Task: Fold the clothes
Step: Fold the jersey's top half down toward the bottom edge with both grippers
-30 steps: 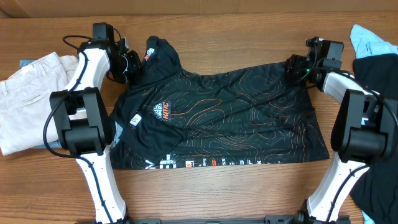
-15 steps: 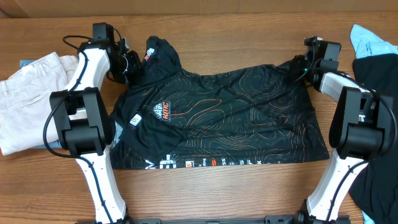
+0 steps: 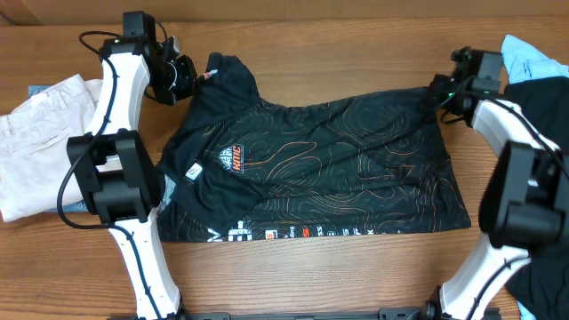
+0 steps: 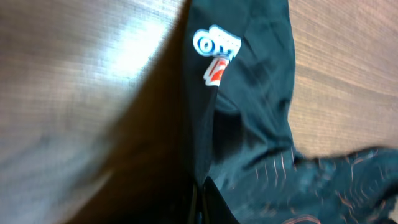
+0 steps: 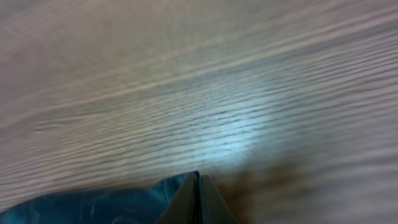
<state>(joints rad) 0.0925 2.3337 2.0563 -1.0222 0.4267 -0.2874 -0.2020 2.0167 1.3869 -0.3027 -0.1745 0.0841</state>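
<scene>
The clothes (image 3: 320, 169) lie spread mid-frame, hem lowest. Left gripper (image 3: 182, 78), upper left, and right gripper (image 3: 440, 92), upper right, are both clenched on its 2 far corners. Such thin pinches could slip when I lift. Hem lettering (image 3: 267, 235), chest logo (image 3: 233, 160), sleeve badge (image 4: 214, 53): none readable.

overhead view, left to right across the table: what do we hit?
white cloth → left gripper, shut on the shirt's upper left corner → black shirt → right gripper, shut on its upper right corner → light-blue cloth
</scene>
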